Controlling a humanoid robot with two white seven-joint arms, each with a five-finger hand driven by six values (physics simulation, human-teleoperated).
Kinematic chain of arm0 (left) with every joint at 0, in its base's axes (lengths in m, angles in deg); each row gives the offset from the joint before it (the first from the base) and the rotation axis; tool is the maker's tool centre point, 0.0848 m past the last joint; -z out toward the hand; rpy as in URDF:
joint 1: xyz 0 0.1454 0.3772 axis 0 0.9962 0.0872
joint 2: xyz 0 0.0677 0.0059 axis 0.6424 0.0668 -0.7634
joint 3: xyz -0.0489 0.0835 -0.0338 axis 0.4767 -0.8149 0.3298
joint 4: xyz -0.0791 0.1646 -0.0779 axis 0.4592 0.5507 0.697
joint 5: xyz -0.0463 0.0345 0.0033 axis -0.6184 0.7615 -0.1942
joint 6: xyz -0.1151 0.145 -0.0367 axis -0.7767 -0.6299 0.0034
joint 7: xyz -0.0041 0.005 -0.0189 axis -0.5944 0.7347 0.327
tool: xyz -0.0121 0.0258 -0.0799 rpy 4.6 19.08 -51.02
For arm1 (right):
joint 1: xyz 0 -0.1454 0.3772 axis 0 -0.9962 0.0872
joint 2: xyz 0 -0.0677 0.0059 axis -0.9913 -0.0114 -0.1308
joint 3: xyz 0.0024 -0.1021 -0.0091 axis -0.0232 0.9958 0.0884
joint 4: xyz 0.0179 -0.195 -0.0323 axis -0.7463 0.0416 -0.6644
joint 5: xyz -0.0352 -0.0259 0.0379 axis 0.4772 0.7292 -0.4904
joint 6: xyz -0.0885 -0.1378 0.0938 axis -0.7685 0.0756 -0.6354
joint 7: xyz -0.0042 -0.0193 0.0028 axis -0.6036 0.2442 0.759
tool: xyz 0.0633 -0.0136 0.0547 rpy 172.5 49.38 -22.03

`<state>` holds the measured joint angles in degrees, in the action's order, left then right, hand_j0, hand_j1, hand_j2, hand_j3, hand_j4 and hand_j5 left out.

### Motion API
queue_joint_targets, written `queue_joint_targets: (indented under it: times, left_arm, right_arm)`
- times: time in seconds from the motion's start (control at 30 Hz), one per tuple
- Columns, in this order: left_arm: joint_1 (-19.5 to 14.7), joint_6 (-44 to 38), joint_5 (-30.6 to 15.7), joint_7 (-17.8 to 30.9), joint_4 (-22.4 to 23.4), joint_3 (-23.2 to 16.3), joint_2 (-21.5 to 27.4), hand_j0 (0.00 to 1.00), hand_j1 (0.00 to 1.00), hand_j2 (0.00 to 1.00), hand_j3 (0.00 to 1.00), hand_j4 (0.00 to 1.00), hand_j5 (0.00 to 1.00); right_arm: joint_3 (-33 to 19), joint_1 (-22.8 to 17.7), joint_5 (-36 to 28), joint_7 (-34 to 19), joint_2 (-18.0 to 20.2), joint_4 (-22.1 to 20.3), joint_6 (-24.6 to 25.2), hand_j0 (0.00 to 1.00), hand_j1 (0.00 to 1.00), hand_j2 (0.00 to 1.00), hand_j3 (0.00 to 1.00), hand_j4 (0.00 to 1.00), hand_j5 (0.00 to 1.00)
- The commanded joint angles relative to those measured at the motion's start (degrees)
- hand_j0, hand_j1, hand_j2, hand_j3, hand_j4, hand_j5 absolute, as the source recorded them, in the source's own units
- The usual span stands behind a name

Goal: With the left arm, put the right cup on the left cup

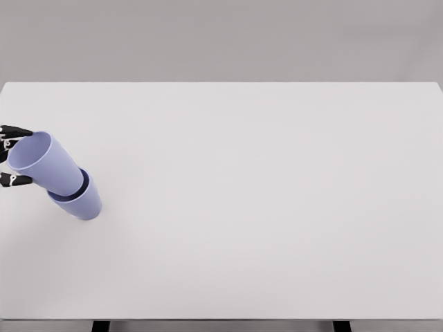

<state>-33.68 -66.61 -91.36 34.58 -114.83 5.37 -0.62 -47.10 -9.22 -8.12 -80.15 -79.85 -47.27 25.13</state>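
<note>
At the far left of the white counter (263,207), one lavender cup (47,163) sits nested inside the other lavender cup (82,200), the upper one tilted so its open mouth leans toward the left edge and its base is sunk in the lower cup's dark rim. Black fingers (15,131) of the left hand (10,155) show at the left edge, one tip above and one below the upper cup's rim, close against it, but whether they grip or have released it I cannot tell
</note>
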Motion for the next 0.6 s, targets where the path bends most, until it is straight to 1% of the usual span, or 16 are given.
queue_joint_targets:
  times: [0.0,0.07,0.23,0.43,0.47,0.57]
  left_arm:
    - [0.0,0.0,-0.3,0.0,0.0,0.0,0.1,0.70,0.70,0.70,0.70,0.70,0.70]
    - [0.0,0.0,-0.3,0.0,0.0,0.0,0.1,0.75,0.75,0.75,0.75,0.75,0.75]
    - [0.0,0.0,-0.3,0.0,0.0,0.0,0.1,0.81,0.81,0.81,0.81,0.81,0.81]
    - [0.0,0.0,-0.3,0.0,0.0,0.0,0.0,0.81,0.81,0.81,0.81,0.81,0.81]
    - [0.1,0.0,-0.3,0.0,0.0,0.0,0.0,0.84,0.84,0.84,0.84,0.84,0.84]
    - [0.1,0.0,-0.3,0.0,0.0,0.0,0.0,0.84,0.84,0.84,0.84,0.84,0.84]
  right_arm:
    - [0.0,0.0,0.0,0.0,0.0,0.0,0.0,1.00,1.00,1.00,1.00,1.00,1.00]
    - [0.0,0.0,0.0,0.0,0.0,0.0,0.0,1.00,1.00,1.00,1.00,1.00,1.00]
    - [0.0,0.0,0.0,0.0,0.0,0.0,0.0,1.00,1.00,1.00,1.00,1.00,1.00]
    - [0.0,0.0,0.0,0.0,0.0,0.0,0.0,1.00,1.00,1.00,1.00,1.00,1.00]
    - [0.0,0.0,0.0,0.0,0.0,0.0,0.0,1.00,1.00,1.00,1.00,1.00,1.00]
    - [0.0,0.0,0.0,0.0,0.0,0.0,0.0,1.00,1.00,1.00,1.00,1.00,1.00]
